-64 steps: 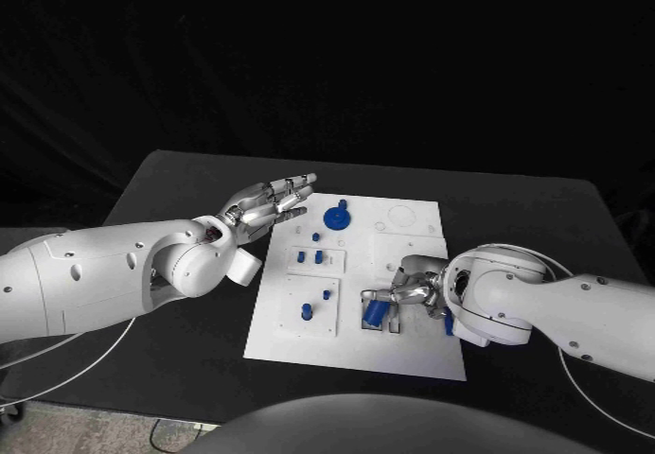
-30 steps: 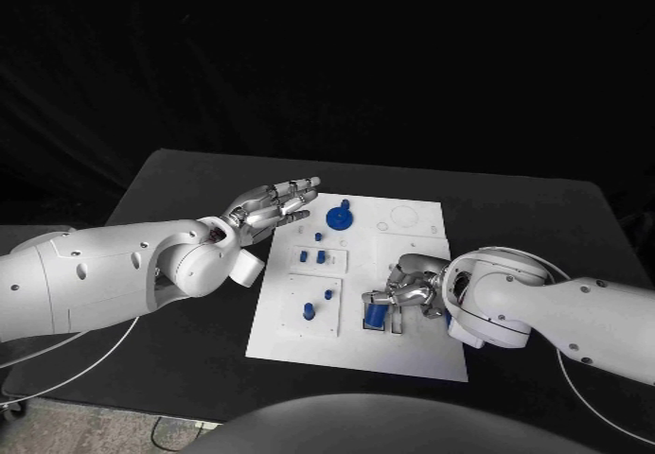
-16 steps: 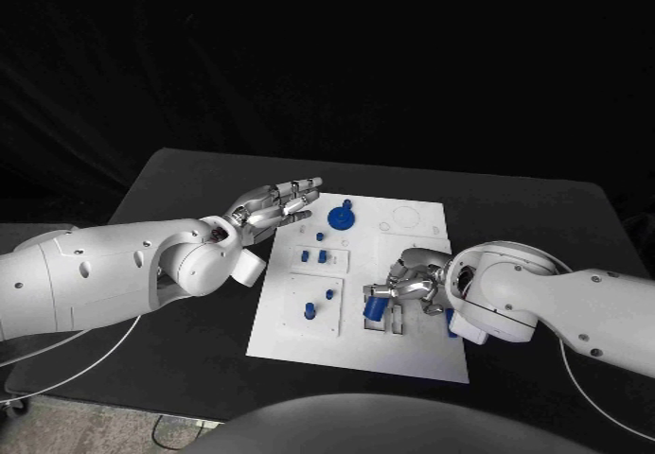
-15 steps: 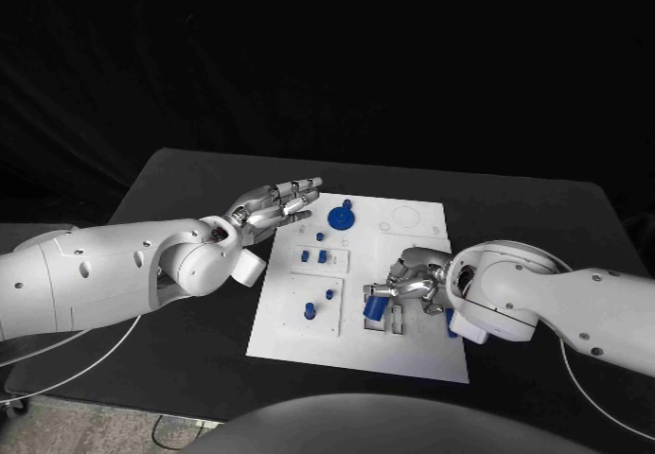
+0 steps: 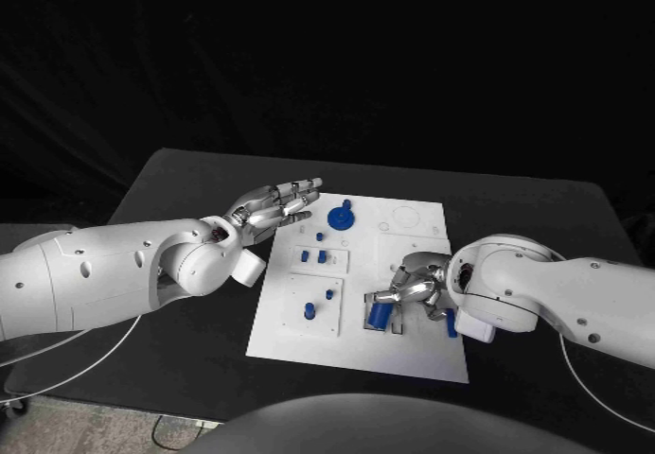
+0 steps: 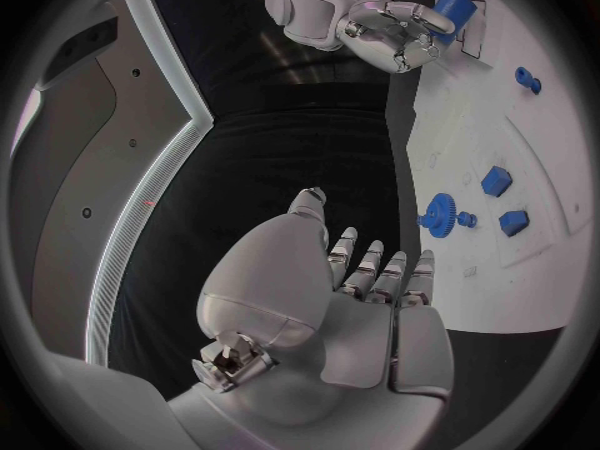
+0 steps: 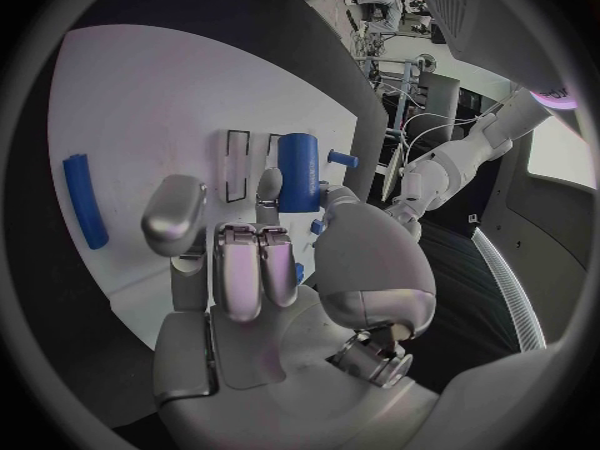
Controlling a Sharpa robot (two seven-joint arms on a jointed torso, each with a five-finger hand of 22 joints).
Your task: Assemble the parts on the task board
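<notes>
The white task board (image 5: 410,355) lies in the middle of the black table. My right hand (image 5: 419,287) is over the board's near right part and pinches a blue cylinder (image 5: 379,313) at its fingertips, just above a rectangular slot. The right wrist view shows the cylinder (image 7: 298,171) upright beside narrow slots (image 7: 238,165). My left hand (image 5: 274,202) hovers flat and open off the board's far left corner, holding nothing. On the board sit a blue gear (image 5: 337,219), two small blue blocks (image 5: 311,255) and several blue pegs (image 5: 317,302).
A blue bar (image 5: 451,324) lies on the board's right side, partly behind my right wrist, and appears again (image 7: 85,201) in the right wrist view. Round outlines (image 5: 401,218) mark the far right corner. Bare black table (image 5: 164,189) surrounds the board.
My right hand has turned a little and shifted the blue cylinder slightly to the right over the slot; its forearm has risen. The left hand has stayed in place.
</notes>
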